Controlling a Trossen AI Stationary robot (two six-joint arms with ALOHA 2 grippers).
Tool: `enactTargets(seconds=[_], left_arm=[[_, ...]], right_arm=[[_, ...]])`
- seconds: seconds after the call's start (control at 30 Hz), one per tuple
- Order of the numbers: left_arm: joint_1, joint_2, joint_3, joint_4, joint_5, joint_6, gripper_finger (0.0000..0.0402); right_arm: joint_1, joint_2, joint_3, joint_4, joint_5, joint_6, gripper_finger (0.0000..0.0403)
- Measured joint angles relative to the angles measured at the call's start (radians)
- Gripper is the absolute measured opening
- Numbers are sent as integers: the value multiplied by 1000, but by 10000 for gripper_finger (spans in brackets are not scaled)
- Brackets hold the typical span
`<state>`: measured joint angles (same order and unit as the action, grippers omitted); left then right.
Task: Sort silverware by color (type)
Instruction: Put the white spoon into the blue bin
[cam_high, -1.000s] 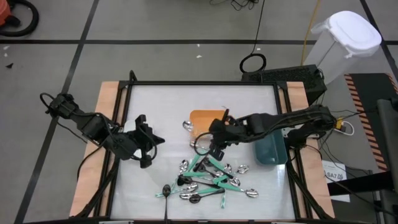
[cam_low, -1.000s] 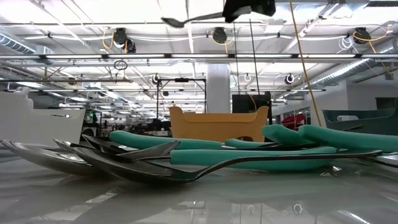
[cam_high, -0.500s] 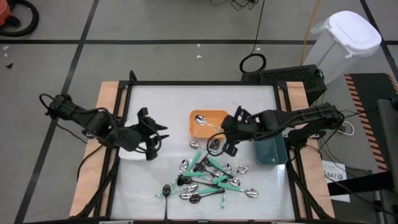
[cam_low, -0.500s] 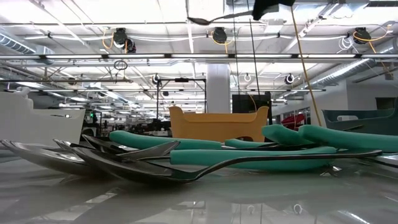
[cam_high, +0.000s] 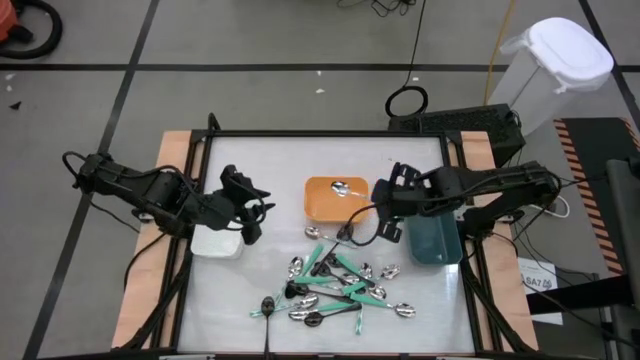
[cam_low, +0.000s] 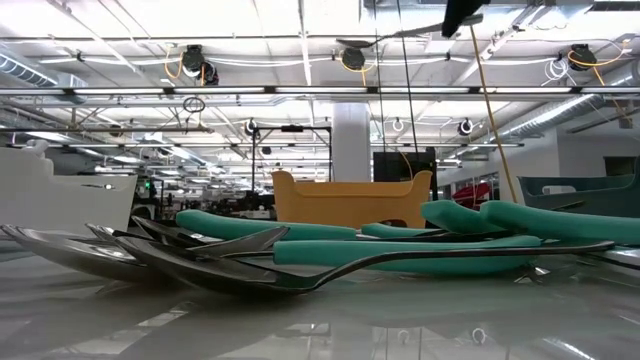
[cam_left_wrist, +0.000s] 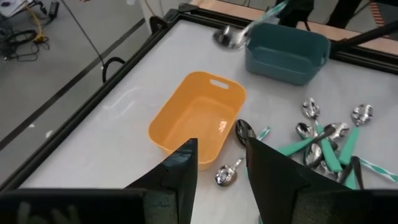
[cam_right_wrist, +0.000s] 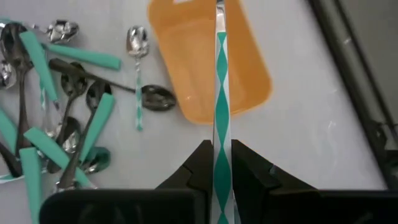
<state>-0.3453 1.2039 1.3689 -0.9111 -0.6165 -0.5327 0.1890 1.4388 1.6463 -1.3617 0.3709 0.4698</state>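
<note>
Two dark grippers are at work: the right gripper (cam_right_wrist: 222, 163) pinches a silver spoon with a teal-and-white patterned handle (cam_right_wrist: 222, 106) above the orange plastic bin (cam_high: 330, 200). The left gripper (cam_left_wrist: 219, 165), fingers parted and empty, hovers over the white bin (cam_high: 216, 242). Remaining teal- and black-handled silverware (cam_high: 335, 285) lies heaped mid-table.

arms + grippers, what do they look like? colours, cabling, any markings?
Both arms are dark, near-black jointed links with black cables looping along them. The left gripper and right gripper each have two dark, flat, wedge-shaped fingers. No markings are readable.
</note>
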Motion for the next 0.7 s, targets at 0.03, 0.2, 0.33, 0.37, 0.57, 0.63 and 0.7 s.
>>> enactTargets(seconds=[0.03, 0.2, 0.33, 0.37, 0.57, 0.63, 0.7], left_arm=[[6, 3, 0, 0, 0, -4, 136], [29, 18, 0, 1, 0, -31, 136], [33, 38, 0, 2, 11, -34, 136], [33, 41, 0, 3, 13, -36, 136], [33, 41, 0, 6, 16, -141, 136], [38, 41, 0, 6, 16, -150, 136], [38, 41, 0, 6, 17, -141, 136]], right_arm=[[0, -15, 0, -5, 12, 0, 34], [2, -92, -7, -11, 70, 36, 35], [15, -171, -68, -10, 103, 91, 34], [20, -192, -93, -6, 104, 107, 35], [66, -316, -252, 6, 95, 290, 34], [87, -345, -293, 22, 85, 393, 35], [109, -365, -328, 43, 74, 504, 36]])
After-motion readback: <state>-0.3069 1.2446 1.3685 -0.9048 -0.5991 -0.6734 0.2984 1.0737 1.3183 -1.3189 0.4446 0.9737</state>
